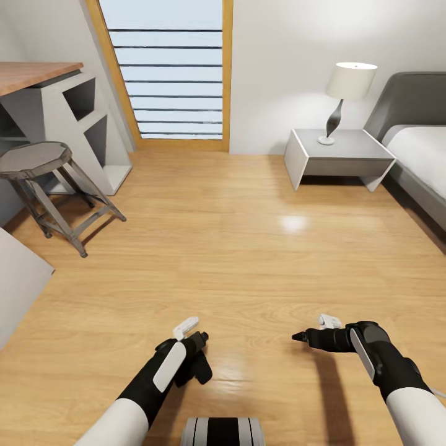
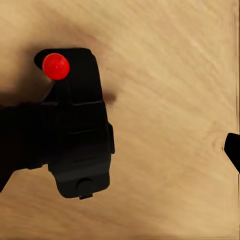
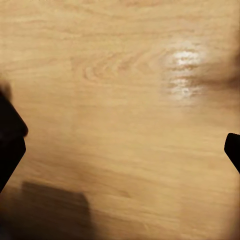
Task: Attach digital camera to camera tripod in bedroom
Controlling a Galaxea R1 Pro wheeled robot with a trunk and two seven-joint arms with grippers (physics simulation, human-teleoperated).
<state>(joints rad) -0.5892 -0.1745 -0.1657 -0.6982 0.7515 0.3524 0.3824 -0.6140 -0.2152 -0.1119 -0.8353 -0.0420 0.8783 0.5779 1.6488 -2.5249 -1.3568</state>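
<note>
Bedroom (image 1: 248, 204): one digital camera (image 2: 80, 130), one stool (image 1: 43, 161).

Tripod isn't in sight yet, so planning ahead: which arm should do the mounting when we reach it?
Left, probably. The left gripper already holds the digital camera, its red button visible. The right gripper is empty, with only wood floor between its spread fingers, free to steady the tripod.

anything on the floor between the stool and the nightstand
No. In the head view the stretch between the stool and the nightstand is bare wood floor, with a glare patch nearer the nightstand.
</note>
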